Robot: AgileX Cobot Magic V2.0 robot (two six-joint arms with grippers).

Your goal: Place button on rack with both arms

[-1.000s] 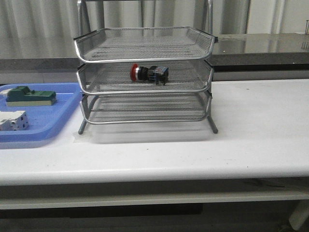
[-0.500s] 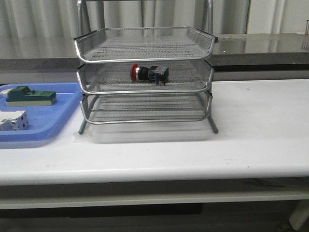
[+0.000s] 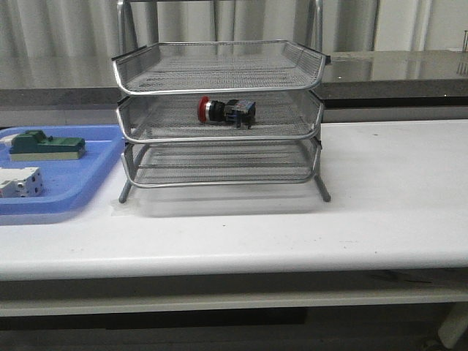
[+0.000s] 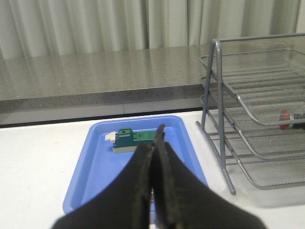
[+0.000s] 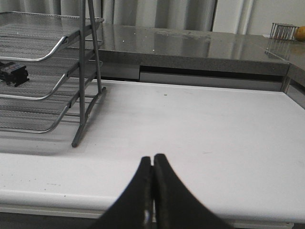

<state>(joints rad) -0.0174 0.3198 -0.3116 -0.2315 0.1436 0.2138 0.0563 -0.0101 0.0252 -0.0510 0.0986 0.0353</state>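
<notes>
Blue tray: far left on the white worktop, just beside the rack's left foot.
Green block: in the blue tray, toward its back.
White block: in the blue tray, nearer the front edge, partly cut off by the frame.
Left gripper: seen only in the left wrist view, above the blue tray's near end; fingers pressed together, nothing between them.
Rack: three mesh tiers on a metal frame, standing mid-worktop; all three tiers sit pushed in and roughly flush.
Button: lying on its side in the middle tier, near the centre, red cap pointing left, black-blue body to the right. Not touched by either gripper.
Right gripper: seen only in the right wrist view, over bare worktop well to the right of the rack; fingers pressed together, holding nothing.
</notes>
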